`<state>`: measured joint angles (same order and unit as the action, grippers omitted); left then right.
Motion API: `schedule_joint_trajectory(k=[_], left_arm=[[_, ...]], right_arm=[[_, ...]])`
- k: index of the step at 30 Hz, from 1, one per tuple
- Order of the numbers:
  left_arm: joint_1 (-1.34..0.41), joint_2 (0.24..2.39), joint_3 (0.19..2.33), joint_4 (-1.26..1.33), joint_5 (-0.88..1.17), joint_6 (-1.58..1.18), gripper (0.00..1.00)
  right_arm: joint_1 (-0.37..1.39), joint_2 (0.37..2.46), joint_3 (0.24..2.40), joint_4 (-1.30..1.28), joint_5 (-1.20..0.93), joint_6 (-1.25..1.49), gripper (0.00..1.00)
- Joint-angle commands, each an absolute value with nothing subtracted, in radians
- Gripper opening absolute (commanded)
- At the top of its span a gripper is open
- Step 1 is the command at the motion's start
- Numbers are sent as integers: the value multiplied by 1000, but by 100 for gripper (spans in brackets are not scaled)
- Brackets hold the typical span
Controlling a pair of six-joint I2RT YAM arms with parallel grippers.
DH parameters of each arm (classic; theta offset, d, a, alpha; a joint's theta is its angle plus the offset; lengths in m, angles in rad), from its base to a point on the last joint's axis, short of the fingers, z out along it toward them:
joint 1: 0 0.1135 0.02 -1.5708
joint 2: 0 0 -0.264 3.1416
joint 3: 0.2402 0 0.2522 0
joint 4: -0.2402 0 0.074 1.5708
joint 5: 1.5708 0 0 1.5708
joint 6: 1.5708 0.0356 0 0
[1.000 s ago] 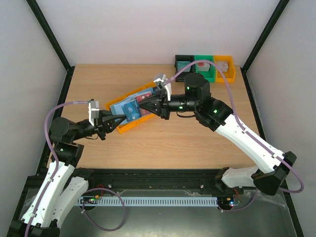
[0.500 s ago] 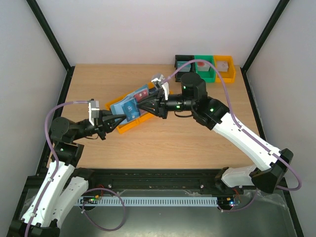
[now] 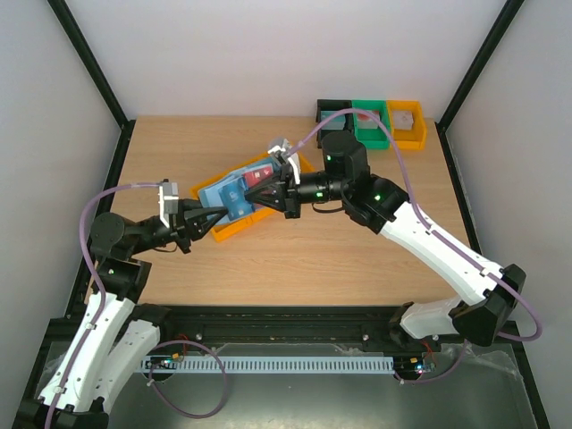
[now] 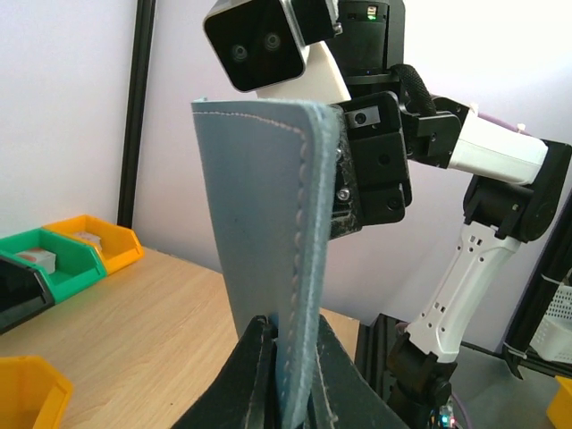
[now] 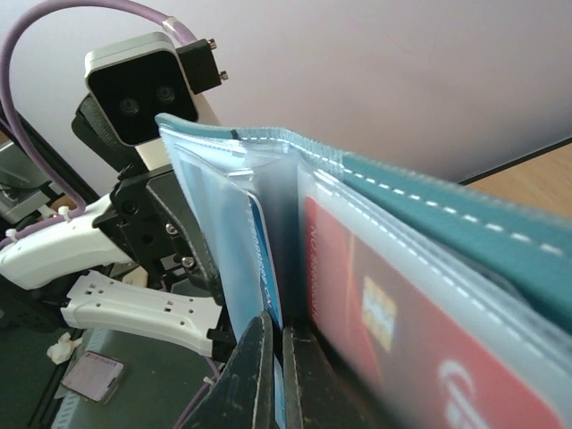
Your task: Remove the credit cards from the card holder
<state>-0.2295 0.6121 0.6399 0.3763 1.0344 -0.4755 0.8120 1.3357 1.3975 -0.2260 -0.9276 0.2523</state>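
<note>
The card holder (image 3: 228,194) is a blue-grey stitched wallet, held up in the air between both grippers. My left gripper (image 3: 213,214) is shut on its lower edge; in the left wrist view the holder (image 4: 264,223) stands upright between the left gripper's (image 4: 288,380) jaws. My right gripper (image 3: 259,190) reaches into the open holder. In the right wrist view the right gripper (image 5: 281,357) is shut on the edge of a blue credit card (image 5: 265,259) in a clear sleeve. A red credit card (image 5: 393,340) sits in the neighbouring sleeve and also shows in the top view (image 3: 259,176). No dark card shows.
An orange tray (image 3: 231,231) lies on the wooden table under the holder. Black, green and orange bins (image 3: 371,121) stand in a row at the back right. The black frame posts run along both sides.
My right arm has shifted a little to the left, deeper into the holder. The flap with the red card has spread further open. The left arm has stayed in place.
</note>
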Motion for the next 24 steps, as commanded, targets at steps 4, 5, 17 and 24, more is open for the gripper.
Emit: schedule_joint_trajectory(k=[4,5,17,24], left_arm=[[-235,617,641,416,1025,-483,8],[-235,615,640,416,1023,-485,10],[-234,606,634,405,1001,-485,9],[-234,606,630,407,1002,-485,14]], right_arm=[[809,1284,1382,-173,-954,248,2],[806,1280,1385,-177,-952,249,2],[800,1273,1435,-260,-917,200,2],[794,1271,1443,-274,-923,205,2]])
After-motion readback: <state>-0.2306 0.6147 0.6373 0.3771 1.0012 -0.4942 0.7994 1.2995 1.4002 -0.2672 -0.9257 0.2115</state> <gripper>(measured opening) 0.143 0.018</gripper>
